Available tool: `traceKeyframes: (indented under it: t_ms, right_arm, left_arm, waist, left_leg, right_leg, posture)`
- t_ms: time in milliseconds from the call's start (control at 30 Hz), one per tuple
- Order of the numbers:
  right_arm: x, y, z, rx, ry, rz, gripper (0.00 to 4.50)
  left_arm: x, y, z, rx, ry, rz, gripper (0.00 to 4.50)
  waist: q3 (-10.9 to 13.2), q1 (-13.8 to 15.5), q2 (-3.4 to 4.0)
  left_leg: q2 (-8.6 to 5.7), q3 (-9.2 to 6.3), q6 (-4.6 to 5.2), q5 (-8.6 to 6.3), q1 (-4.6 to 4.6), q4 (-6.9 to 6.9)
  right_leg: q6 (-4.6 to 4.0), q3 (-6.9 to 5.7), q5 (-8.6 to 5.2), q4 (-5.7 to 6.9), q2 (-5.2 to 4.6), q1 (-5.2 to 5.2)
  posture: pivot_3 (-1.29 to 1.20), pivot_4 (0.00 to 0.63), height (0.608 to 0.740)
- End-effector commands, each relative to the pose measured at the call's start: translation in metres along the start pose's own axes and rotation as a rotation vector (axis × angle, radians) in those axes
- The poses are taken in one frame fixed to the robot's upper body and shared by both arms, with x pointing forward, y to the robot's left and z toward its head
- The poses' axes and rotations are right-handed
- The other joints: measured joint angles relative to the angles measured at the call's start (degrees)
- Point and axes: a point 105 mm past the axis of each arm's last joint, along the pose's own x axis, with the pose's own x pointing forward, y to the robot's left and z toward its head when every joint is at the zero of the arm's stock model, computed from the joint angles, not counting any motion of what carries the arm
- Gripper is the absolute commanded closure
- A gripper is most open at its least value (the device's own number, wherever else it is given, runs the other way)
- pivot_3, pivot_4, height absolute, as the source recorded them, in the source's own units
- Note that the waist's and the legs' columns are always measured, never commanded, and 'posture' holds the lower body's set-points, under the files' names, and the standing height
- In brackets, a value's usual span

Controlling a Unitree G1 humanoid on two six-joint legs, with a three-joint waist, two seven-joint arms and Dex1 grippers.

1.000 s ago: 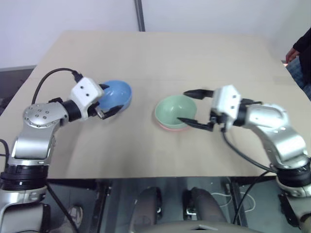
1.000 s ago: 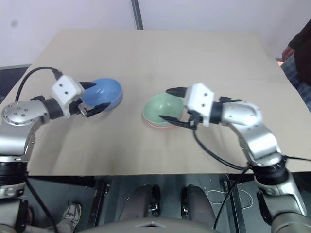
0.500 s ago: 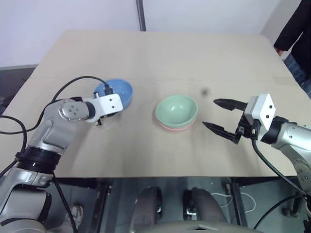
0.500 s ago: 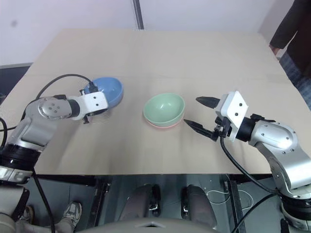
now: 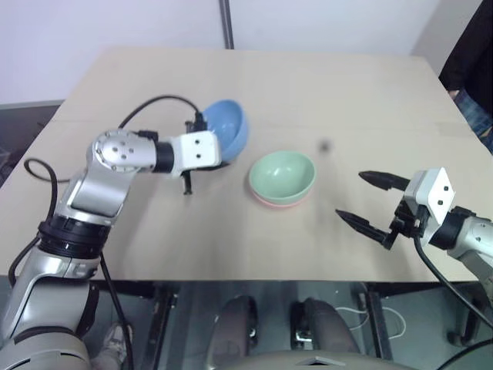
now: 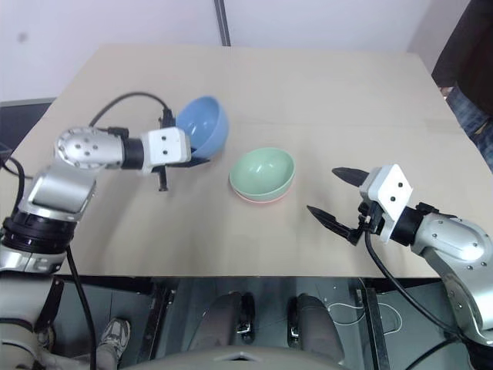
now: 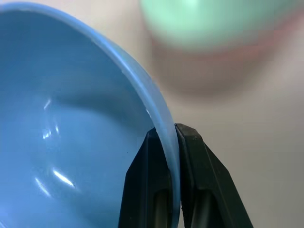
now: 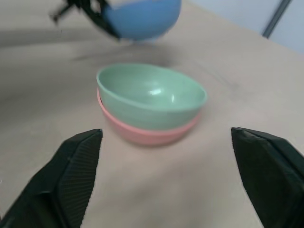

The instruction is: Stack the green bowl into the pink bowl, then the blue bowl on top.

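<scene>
Two fingers of the left gripper [image 7: 172,142] pinched the blue bowl [image 5: 226,131] by its rim, tilted, ready for the green bowl [image 5: 282,174] beside it; the right gripper [image 5: 373,202] stood spread.

The table [image 5: 308,85] is bare along its far edge and toward both far corners, so there is open passage behind the bowls. Near the middle stands the green bowl [image 5: 282,174] nested in the pink bowl [image 5: 276,202], the one standing obstacle on the surface. Just to its left, the left gripper [image 7: 172,142] holds the blue bowl [image 5: 228,128] by the rim, tilted and lifted off the table, blocking approach from that side. The right gripper [image 5: 373,202], jaws spread, hangs near the right part of the near edge, well apart from the stack, with bare table between. A person [image 5: 471,54] stands by the far right corner
</scene>
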Motion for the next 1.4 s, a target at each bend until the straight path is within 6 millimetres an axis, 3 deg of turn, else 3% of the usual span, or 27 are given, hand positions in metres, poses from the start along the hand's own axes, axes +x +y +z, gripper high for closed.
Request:
traceKeyframes:
  t_ms: [33,200,400,533,567,600,667,833,1000,1167,1333,1400]
  right_arm:
    - [-0.01,-0.006,0.012,-0.078,-0.032,-0.074,0.03]
    - [-0.017,-0.004,0.008,-0.076,-0.012,-0.101,0.03]
    - [-0.019,-0.002,0.008,-0.079,-0.007,-0.132,0.03]
    - [-0.021,0.001,0.008,-0.079,-0.003,-0.149,0.0]
    - [-0.021,0.002,0.009,-0.079,-0.003,-0.153,0.0]
    - [-0.022,0.002,0.009,-0.078,-0.003,-0.155,0.0]
    - [-0.023,0.003,0.009,-0.075,-0.003,-0.162,0.0]
    - [-0.027,0.004,0.008,-0.066,0.0,-0.153,0.0]
    - [-0.019,0.0,0.006,-0.046,-0.017,-0.103,0.0]
    - [-0.012,-0.017,0.0,-0.047,-0.032,-0.094,0.0]
    - [-0.011,-0.028,-0.007,-0.028,-0.036,-0.094,0.0]
    - [-0.014,-0.031,-0.011,-0.018,-0.026,-0.1,0.0]
  left_arm:
    - [-0.001,0.004,0.037,0.098,-0.112,-0.047,4.5]
    - [0.014,-0.008,0.054,0.192,-0.177,-0.194,4.5]
    - [0.034,-0.02,0.054,0.281,-0.217,-0.308,4.5]
    - [0.041,-0.025,0.058,0.318,-0.277,-0.356,2.81]
    - [0.043,-0.024,0.06,0.319,-0.287,-0.354,2.12]
    - [0.044,-0.022,0.064,0.312,-0.306,-0.337,1.9]
    - [0.041,-0.018,0.067,0.291,-0.324,-0.318,0.89]
    - [0.01,0.017,0.076,0.025,-0.48,-0.111,0.89]
    - [-0.013,0.042,0.04,-0.257,-0.417,0.198,0.89]
    - [-0.016,0.028,0.007,-0.449,-0.39,0.377,0.89]
    - [-0.031,0.028,-0.027,-0.521,-0.28,0.759,0.89]
    - [-0.033,0.011,-0.035,-0.583,-0.261,0.763,0.89]
  waist:
    - [0.0,-0.1,0.0]
    - [0.0,-0.1,0.01]
    - [0.0,-0.1,0.01]
    - [0.0,0.0,0.0]
    - [0.0,0.0,0.01]
    - [0.0,0.0,0.01]
    - [0.0,0.0,0.0]
    - [0.0,-0.3,0.01]
    - [0.0,-0.7,0.02]
    - [0.0,-0.9,-0.02]
    - [0.0,-0.1,-0.03]
    - [0.0,-0.1,-0.04]
  left_leg:
    - [0.0,0.01,0.0,0.0,0.03,0.0]
    - [0.01,0.03,-0.02,0.01,0.08,0.0]
    - [0.01,0.06,-0.01,0.01,0.11,0.02]
    - [0.02,0.04,-0.01,0.01,0.09,0.02]
    - [0.02,0.04,-0.01,0.01,0.08,0.02]
    - [0.02,0.04,-0.01,0.01,0.08,0.03]
    - [0.02,0.04,-0.01,0.01,0.08,0.04]
    - [0.08,0.03,-0.02,0.02,0.1,0.04]
    - [0.09,0.01,-0.03,0.02,0.15,0.05]
    - [0.07,0.0,-0.03,0.02,0.19,0.05]
    - [0.06,-0.04,-0.03,0.02,0.14,0.05]
    - [0.06,-0.04,-0.03,0.02,0.14,0.03]
  right_leg:
    - [0.01,0.02,0.0,0.0,0.03,0.02]
    - [0.04,0.1,-0.02,0.02,0.13,0.04]
    - [0.05,0.18,-0.02,0.01,0.18,0.05]
    - [0.04,0.17,-0.02,0.0,0.2,0.04]
    - [0.04,0.17,-0.02,-0.01,0.2,0.05]
    - [0.04,0.18,-0.02,-0.01,0.2,0.05]
    - [0.05,0.18,-0.02,-0.01,0.19,0.05]
    - [0.05,0.19,-0.02,0.02,0.24,0.04]
    - [0.05,0.2,-0.03,0.04,0.24,0.07]
    - [0.06,0.19,-0.02,0.02,0.2,0.15]
    - [0.05,0.16,-0.01,-0.01,0.17,0.15]
    - [0.04,0.15,-0.01,-0.02,0.15,0.15]
  posture:
    - [0.0,0.15,0.74]
    - [0.0,0.15,0.74]
    - [0.0,0.15,0.74]
    - [0.0,0.15,0.74]
    - [0.0,0.15,0.74]
    - [0.0,0.15,0.74]
    - [0.0,0.15,0.74]
    - [0.0,0.15,0.74]
    - [0.0,0.15,0.74]
    - [0.0,0.15,0.74]
    - [0.0,0.15,0.74]
    - [0.0,0.15,0.74]
